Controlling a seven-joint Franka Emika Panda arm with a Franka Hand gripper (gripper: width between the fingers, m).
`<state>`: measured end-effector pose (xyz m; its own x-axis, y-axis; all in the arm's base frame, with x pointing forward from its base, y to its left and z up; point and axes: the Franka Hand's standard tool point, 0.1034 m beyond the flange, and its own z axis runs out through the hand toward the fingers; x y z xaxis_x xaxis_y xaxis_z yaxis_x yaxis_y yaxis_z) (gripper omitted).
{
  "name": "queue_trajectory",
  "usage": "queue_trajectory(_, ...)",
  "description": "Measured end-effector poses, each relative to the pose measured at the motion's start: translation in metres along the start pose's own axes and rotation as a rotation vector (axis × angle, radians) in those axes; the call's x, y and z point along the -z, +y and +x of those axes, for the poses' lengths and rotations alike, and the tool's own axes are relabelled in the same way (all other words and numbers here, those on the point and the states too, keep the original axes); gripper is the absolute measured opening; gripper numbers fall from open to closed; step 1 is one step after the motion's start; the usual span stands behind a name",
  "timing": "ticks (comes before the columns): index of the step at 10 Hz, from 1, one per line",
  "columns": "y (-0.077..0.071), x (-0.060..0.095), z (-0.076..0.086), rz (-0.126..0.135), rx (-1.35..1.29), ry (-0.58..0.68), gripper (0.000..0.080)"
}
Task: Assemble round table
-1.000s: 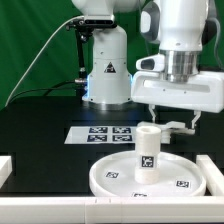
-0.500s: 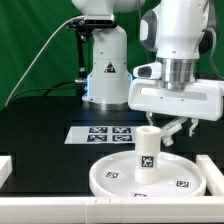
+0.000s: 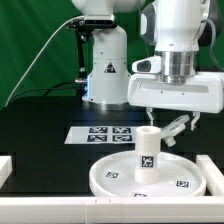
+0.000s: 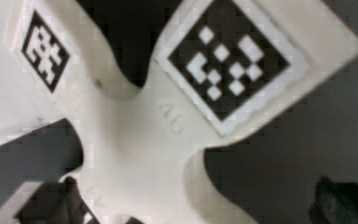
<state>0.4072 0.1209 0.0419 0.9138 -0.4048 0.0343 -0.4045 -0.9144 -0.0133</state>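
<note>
Fingers (image 4: 43,205): wide, 1 on each side of the cross-shaped piece (image 4: 149,120), no grip seen.
Post (image 3: 147,150): upright at the centre of the round disc (image 3: 105,180), on the desk (image 3: 40,125).
Change: fingers have moved slightly sideways; the cross-shaped piece, at 1 o'clock of the post, likely still awaits grasping.

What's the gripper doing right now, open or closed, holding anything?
Gripper: open, holding nothing, close over the white plastic cross-shaped piece.
</note>
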Motion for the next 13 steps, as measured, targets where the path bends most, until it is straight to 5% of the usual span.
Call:
queue_trajectory(1,0.0,0.001,0.001,0.002,0.004,0.001,0.0649)
queue_trajectory(3,0.019,0.017,0.013,0.054,0.052,0.039,0.0649)
queue_trajectory(5,0.01,0.018,0.002,0.058,0.044,0.03,0.0649)
queue_trajectory(9,0.032,0.021,0.031,0.08,0.171,0.13,0.0649)
queue_trajectory(10,0.046,0.029,0.046,0.095,0.185,0.164,0.0649)
queue_trajectory(13,0.045,0.076,0.06,0.171,0.176,0.197,0.0649)
